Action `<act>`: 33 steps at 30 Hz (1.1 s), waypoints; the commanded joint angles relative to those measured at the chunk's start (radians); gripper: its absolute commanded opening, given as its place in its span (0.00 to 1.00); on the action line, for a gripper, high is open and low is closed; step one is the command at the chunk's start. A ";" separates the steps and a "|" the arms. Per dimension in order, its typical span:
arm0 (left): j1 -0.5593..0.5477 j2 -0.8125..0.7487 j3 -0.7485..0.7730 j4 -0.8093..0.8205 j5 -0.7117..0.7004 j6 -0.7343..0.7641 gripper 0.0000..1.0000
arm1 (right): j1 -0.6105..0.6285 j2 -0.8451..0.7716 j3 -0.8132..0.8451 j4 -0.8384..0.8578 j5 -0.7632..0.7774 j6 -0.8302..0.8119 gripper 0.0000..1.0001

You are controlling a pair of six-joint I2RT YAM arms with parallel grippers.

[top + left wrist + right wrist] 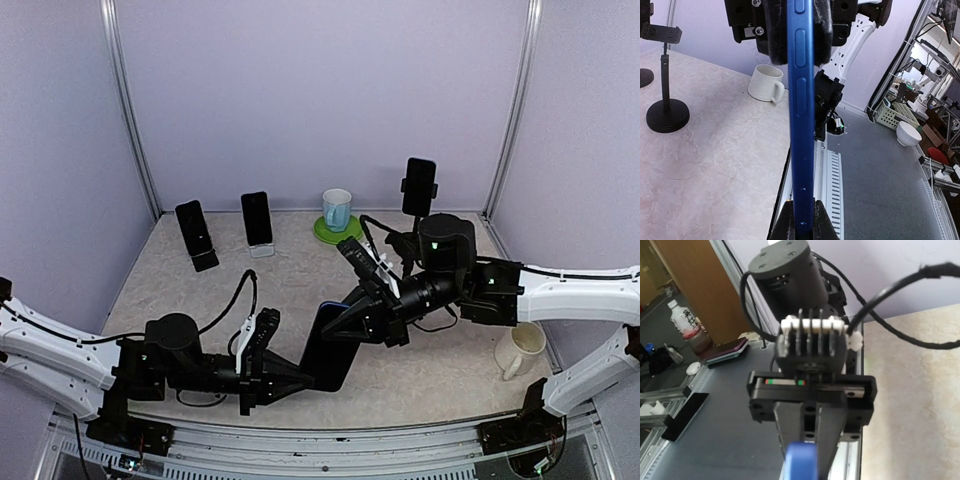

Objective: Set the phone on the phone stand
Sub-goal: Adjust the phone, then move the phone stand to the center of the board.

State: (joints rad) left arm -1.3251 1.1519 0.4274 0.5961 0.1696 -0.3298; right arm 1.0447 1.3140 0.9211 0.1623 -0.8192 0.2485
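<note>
The phone (328, 350), dark with a blue edge, hung clear of the table (440, 385) near its front middle, standing on edge and tilted, held between the two arms. The left gripper (803, 226) was pinched onto its lower end, one black finger (784, 225) pressed against each flat face. The right gripper (799, 30) clamped the opposite, upper end, its pads lying flush against both faces in the left wrist view, so both hands gripped the phone at once. From the right wrist only a blurred blue strip of the phone showed at the bottom edge, with the left arm's wrist straight ahead.

Beyond the phone, a white mug (765, 82) stood on the table's right side. A pole-mounted phone stand (666, 114) with a round black base stood at the rear right, well apart from the phone. A pale cup (337, 208) sat on a green saucer (322, 233) at the rear middle. Two more dark phones (197, 232) (257, 220) leaned on small stands at the rear left.
</note>
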 commanded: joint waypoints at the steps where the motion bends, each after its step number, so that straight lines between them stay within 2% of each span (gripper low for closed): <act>1: 0.009 -0.013 0.024 0.043 -0.039 0.004 0.00 | 0.011 -0.005 0.035 -0.003 -0.063 -0.024 0.00; 3: 0.008 -0.022 0.023 0.034 -0.056 0.005 0.00 | 0.011 -0.010 0.038 -0.014 -0.058 -0.028 0.00; 9: 0.018 -0.082 -0.002 0.012 -0.108 0.000 0.51 | -0.023 -0.057 0.059 -0.079 0.062 -0.030 0.00; 13: 0.025 -0.143 -0.022 -0.004 -0.148 -0.004 0.75 | -0.096 -0.134 0.068 -0.115 0.152 -0.017 0.00; 17: 0.031 -0.176 -0.030 -0.021 -0.175 -0.006 0.85 | -0.141 -0.216 0.088 -0.170 0.286 -0.046 0.00; 24: 0.051 -0.154 -0.010 -0.033 -0.208 -0.005 0.97 | -0.146 -0.299 0.099 -0.213 0.591 -0.114 0.00; 28: 0.107 -0.113 0.057 -0.082 -0.202 0.024 0.99 | -0.147 -0.324 0.090 -0.195 0.694 -0.121 0.00; 33: 0.230 -0.035 0.185 -0.152 -0.115 0.100 0.99 | -0.148 -0.396 0.079 -0.187 0.874 -0.110 0.00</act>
State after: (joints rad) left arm -1.1709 1.0702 0.4976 0.4957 -0.0048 -0.3042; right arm 0.9020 0.9993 0.9943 -0.0654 -0.1429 0.1452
